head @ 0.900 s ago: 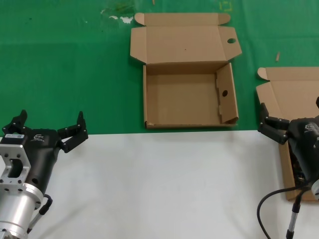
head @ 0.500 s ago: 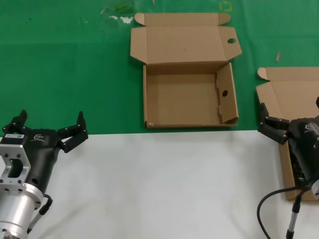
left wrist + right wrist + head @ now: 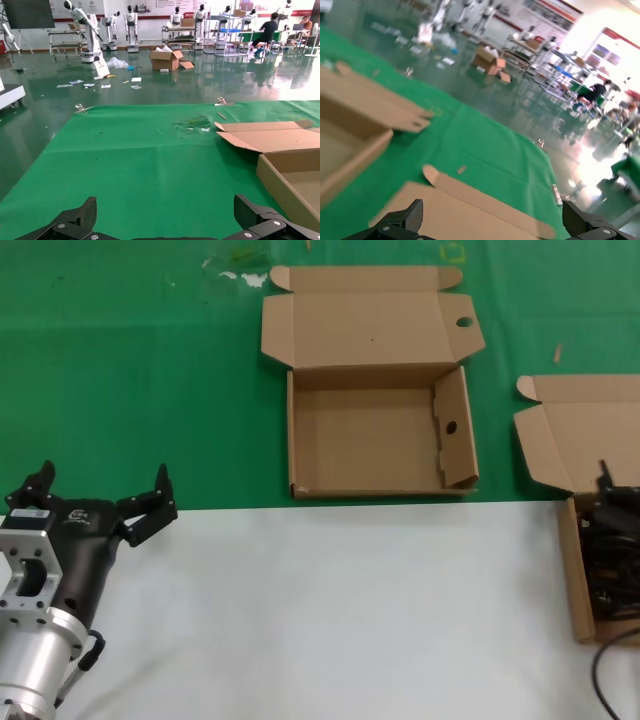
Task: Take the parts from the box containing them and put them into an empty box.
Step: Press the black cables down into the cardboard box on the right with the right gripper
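Observation:
The empty box [image 3: 375,430] lies open at the middle back, with a round hole in its lid flap and another in its right wall. The box containing the parts [image 3: 585,435] sits at the right edge with its lid folded back. The parts [image 3: 603,575], a dark cable bundle, lie inside it. My right gripper [image 3: 492,220] is open over that box's lid [image 3: 465,207]; in the head view it is mostly past the right edge. Parked at the near left, my left gripper [image 3: 100,495] is open and holds nothing.
Green cloth [image 3: 130,370] covers the far half of the table and a white surface [image 3: 330,610] the near half. A black robot hose [image 3: 600,675] curls at the lower right. The left wrist view shows the empty box's wall [image 3: 280,180] off to one side.
My right gripper has moved right, mostly out of the head view, uncovering the dark parts in the right box. The left arm and both boxes have not moved.

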### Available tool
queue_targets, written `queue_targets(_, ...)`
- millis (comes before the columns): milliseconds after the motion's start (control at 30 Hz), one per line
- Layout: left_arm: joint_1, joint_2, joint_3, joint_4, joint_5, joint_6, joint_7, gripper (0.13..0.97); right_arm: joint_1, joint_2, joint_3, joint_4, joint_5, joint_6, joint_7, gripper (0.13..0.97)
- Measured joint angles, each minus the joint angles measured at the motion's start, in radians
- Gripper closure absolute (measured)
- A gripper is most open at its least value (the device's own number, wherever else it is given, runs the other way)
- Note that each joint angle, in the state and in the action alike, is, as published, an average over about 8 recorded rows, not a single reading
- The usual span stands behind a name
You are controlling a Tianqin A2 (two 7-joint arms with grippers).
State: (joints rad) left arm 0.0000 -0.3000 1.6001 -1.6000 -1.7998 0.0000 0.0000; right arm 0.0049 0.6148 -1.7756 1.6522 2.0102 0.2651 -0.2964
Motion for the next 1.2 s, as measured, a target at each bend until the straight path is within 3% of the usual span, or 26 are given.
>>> queue_targets(333,0.0,0.0,0.0,0.0,0.0,0.0,0.0,0.132,-0.049,0.397,-0.164,0.148,0.264,0.125,-0.242,0.129)
queue_targets(633,0.0,0.0,0.0,0.0,0.0,0.0,0.0,0.132,-0.088,0.708,-0.252,0.219,0.31,0.128,-0.459,0.129)
queue_targets(900,0.0,0.0,0.0,0.0,0.0,0.0,0.0,0.132,-0.045,0.82,-0.313,0.178,0.337,0.082,-0.689,0.129)
queue_targets(1200,0.0,0.0,0.0,0.0,0.0,0.0,0.0,0.132,-0.013,0.886,-0.381,0.171,0.517,0.066,-0.936,0.129)
